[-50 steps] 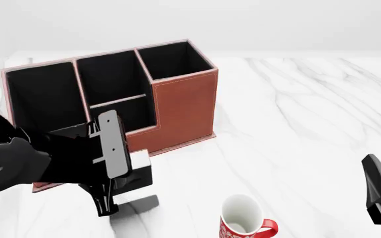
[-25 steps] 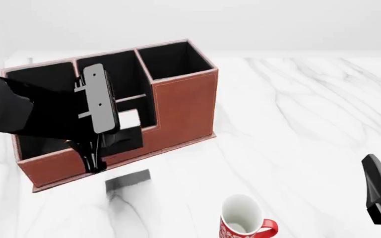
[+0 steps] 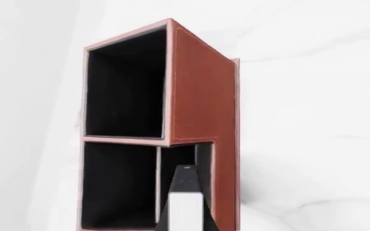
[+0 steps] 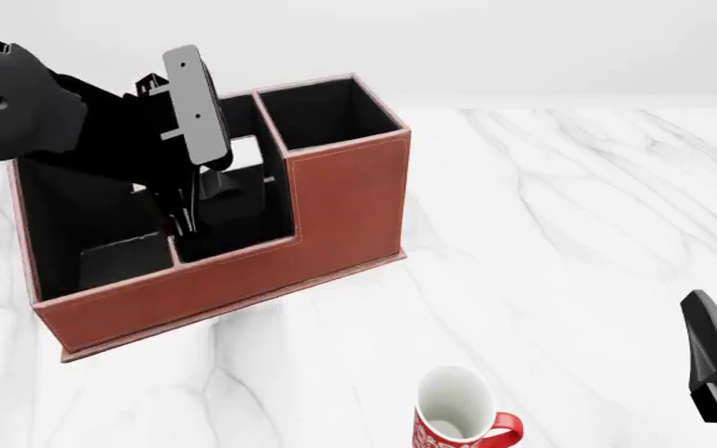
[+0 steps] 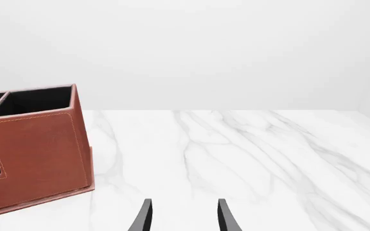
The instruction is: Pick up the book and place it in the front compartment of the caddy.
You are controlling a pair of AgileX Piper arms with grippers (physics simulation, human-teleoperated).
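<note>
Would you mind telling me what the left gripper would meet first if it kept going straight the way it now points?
Most likely the black floor of the caddy's front compartment; the held book would touch first.

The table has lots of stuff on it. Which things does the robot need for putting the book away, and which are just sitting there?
Needed for the job:
- the book, held in the left end effector
- the caddy
- its front compartment

Just sitting there:
- the red-and-white mug
- the right end effector, open and idle
</note>
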